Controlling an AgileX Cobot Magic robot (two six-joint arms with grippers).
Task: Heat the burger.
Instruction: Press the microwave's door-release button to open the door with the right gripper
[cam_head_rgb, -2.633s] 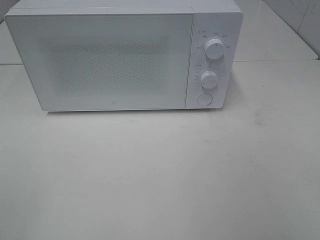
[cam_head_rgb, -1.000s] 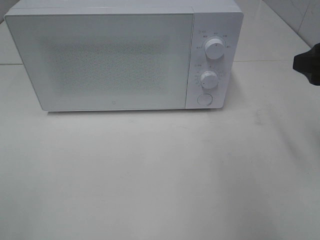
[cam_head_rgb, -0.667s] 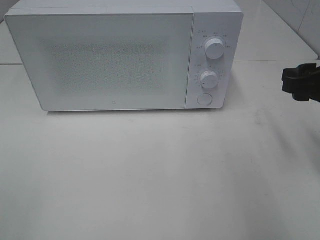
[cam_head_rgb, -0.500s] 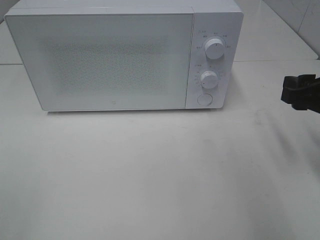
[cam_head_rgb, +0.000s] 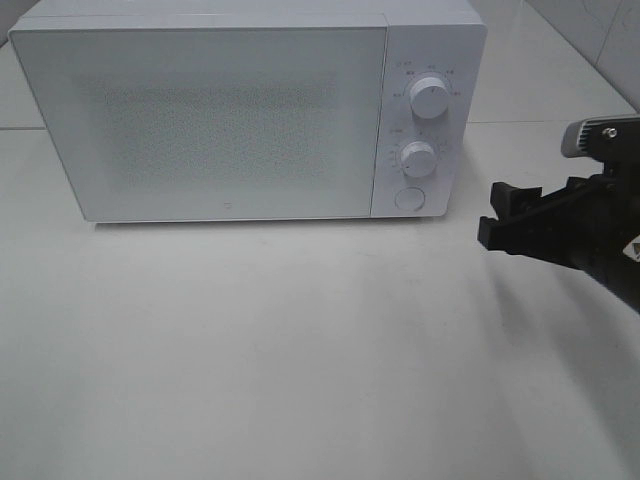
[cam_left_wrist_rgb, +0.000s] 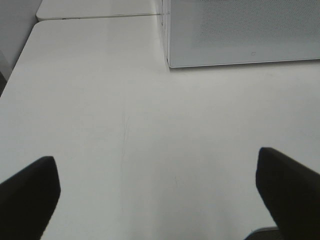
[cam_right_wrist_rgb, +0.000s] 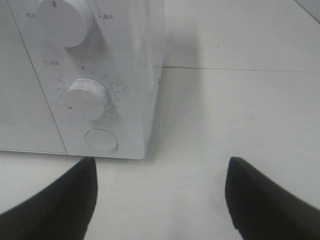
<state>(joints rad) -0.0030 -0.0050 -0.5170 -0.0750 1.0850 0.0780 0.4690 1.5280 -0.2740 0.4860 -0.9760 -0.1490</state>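
While the microwave sits at the back of the white counter w/ its door shut, the right hand hangs in from the right edge of the high view. Its tips point toward the control panel, near it but not touching anything. That hand is released, spread wide w/ nothing btw the black fingers. Its wrist cam shows them over bare counter, w/ the lower knob and the round button ahead, at the microwave's front right corner. The upper knob sits above those two on the same panel.

The left hand doesn't show in the high view at all. Its own cam has both fingertips far apart, so it's released too, gripping nothing, and it hovers over plain counter well back from the microwave's front left corner.

As for the burger, tbh can't tell where it is. No cam shows it, and the door's dotted, frosted panel doesn't let anyone see inside.
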